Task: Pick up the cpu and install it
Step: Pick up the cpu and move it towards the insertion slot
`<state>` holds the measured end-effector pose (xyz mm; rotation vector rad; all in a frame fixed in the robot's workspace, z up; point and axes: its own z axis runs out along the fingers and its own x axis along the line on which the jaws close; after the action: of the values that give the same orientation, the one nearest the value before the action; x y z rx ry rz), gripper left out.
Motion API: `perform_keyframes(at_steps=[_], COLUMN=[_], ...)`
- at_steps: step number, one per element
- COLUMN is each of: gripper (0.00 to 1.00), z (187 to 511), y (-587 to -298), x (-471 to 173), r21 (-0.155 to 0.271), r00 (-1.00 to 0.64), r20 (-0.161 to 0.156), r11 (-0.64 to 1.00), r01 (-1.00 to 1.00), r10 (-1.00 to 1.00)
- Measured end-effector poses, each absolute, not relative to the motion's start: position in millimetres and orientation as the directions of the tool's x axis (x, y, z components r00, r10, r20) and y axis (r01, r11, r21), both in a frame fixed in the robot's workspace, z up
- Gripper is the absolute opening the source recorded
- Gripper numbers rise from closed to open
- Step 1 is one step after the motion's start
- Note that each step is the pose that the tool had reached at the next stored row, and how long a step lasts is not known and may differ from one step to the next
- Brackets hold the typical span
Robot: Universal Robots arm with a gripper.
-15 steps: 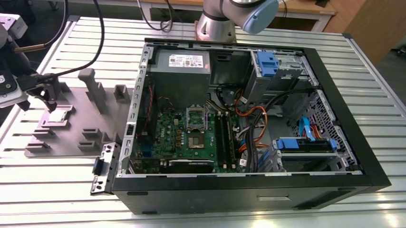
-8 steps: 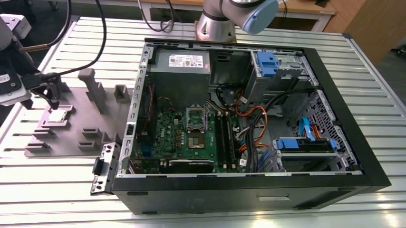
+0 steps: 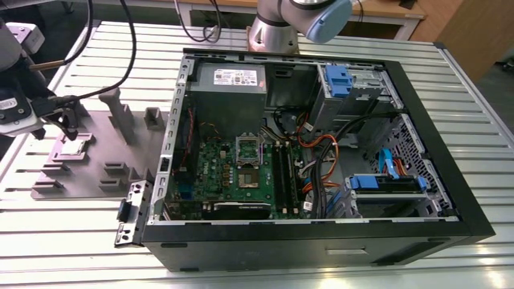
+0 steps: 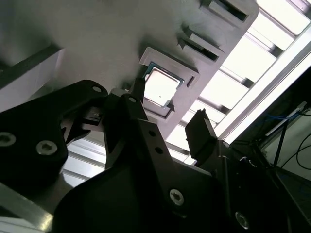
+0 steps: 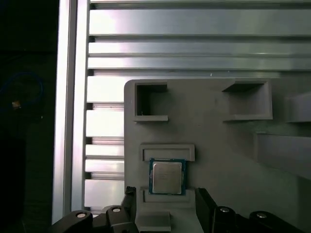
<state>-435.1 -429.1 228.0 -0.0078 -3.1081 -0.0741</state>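
In grey fixture plate (image 5: 218, 141) recess | square silver-lidded cpu (image 5: 166, 176) | black pincer (image 5: 165, 195) spread

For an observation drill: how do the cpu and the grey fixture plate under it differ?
The cpu is small and square; the fixture plate is far larger, with raised blocks. The cpu's lid is shiny metal; the fixture plate is matte grey. The cpu rests on the fixture plate, which lies on the table. Both lie flat.

Pincer (image 3: 55, 130) body cut by exterior view's left edge
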Motion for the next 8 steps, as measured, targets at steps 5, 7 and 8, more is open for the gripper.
perform_keyframes(at_steps=[5,7,8], gripper=[0.6,0.6,0.6], z=[223.7,222.3,222.1], y=[-427.4,-426.1,-425.9], x=[-434.6,-434.5,-434.4], r21=[0.047,0.048,0.048], r00=[-0.999,-0.999,-0.999], r20=[0.033,0.033,0.033], r11=[0.999,0.999,0.999], r01=[0.011,0.011,0.011], r10=[0.009,0.01,0.009])
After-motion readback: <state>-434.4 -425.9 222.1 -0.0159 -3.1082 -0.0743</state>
